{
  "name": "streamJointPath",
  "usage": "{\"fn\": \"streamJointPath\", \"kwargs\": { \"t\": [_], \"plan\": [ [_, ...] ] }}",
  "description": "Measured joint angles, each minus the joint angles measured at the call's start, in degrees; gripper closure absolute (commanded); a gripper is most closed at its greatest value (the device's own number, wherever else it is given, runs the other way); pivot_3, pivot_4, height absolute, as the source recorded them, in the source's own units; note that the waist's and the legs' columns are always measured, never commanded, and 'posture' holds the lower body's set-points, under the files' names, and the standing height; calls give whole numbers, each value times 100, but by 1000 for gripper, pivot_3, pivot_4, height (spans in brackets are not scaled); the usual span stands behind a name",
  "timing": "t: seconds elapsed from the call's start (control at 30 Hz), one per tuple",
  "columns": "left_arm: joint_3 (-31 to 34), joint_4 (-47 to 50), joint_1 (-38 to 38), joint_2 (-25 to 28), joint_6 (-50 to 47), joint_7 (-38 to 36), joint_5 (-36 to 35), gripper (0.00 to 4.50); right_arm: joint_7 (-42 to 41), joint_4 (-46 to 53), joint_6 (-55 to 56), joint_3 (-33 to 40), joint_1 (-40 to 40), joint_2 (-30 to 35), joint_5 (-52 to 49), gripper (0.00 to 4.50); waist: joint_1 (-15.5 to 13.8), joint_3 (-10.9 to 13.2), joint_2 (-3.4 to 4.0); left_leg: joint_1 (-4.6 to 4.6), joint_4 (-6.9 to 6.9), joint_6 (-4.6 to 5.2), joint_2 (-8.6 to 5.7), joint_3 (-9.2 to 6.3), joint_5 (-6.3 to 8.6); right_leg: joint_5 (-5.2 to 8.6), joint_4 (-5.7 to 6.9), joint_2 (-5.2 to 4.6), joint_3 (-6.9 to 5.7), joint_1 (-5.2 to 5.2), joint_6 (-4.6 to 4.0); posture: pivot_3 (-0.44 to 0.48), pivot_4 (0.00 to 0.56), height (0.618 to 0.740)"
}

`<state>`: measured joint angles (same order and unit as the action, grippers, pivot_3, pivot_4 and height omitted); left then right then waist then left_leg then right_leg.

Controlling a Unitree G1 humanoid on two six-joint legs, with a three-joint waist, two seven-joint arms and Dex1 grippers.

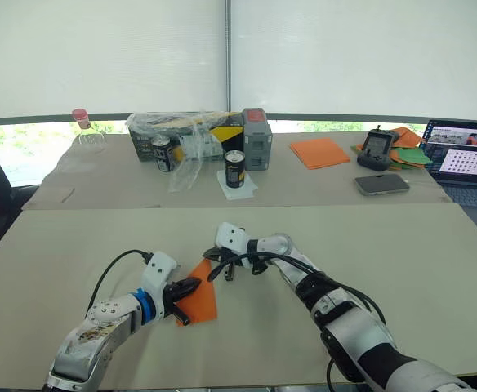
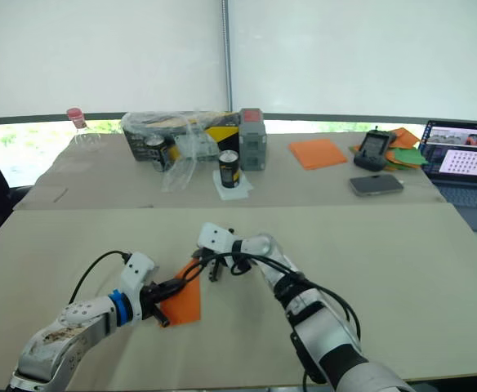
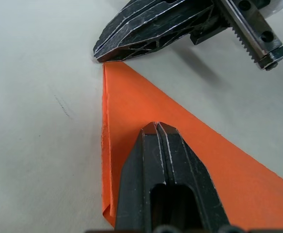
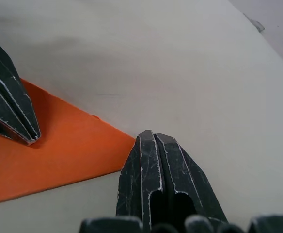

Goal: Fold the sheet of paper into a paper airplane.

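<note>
The bright-orange sheet of paper (image 1: 203, 300) lies flat on the near table, folded into a pointed wedge with a creased double layer (image 3: 106, 160) along one long edge. My left gripper (image 1: 193, 285) is shut and its tip (image 3: 156, 127) rests on top of the paper's middle, with nothing between its fingers. From the other side my right gripper (image 1: 211, 260) comes in, also shut. Its tip (image 4: 150, 137) sits on the table right at the wedge's point (image 4: 127, 141).
The far table holds two cans (image 1: 234, 168), a plastic-wrapped box (image 1: 181, 133), a grey block (image 1: 256, 139), a spare orange sheet (image 1: 319, 152), a mixed orange-and-green paper pile (image 1: 408, 147), a handheld controller (image 1: 376, 149), a phone (image 1: 381, 184) and a laptop (image 1: 467, 167).
</note>
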<state>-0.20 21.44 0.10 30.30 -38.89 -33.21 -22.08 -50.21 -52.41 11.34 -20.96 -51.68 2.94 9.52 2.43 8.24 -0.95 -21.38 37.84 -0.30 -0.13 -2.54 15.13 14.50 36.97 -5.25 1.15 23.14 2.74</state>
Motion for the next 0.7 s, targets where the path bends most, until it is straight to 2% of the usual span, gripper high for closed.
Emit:
{"fn": "streamJointPath", "kwargs": {
  "t": [0.27, 0.7],
  "plan": [
    [116, -34, 2, -128, 26, 253, 19, 4477, -454, 195, -12, 55, 198, 40, -120, 4500, 7, -1, 1, 2, -3, 0, 2, 0, 0, 0, 0, 1, 0, -1, 0, 0, 150, 740],
    [90, -203, -135, -250, -11, 317, 20, 4477, -848, 1190, 99, -113, 955, 278, -130, 4500, 7, -10, 16, 14, -5, 0, 1, 1, 0, 1, 0, 2, 1, -10, -1, 0, 150, 740]
  ]
}}
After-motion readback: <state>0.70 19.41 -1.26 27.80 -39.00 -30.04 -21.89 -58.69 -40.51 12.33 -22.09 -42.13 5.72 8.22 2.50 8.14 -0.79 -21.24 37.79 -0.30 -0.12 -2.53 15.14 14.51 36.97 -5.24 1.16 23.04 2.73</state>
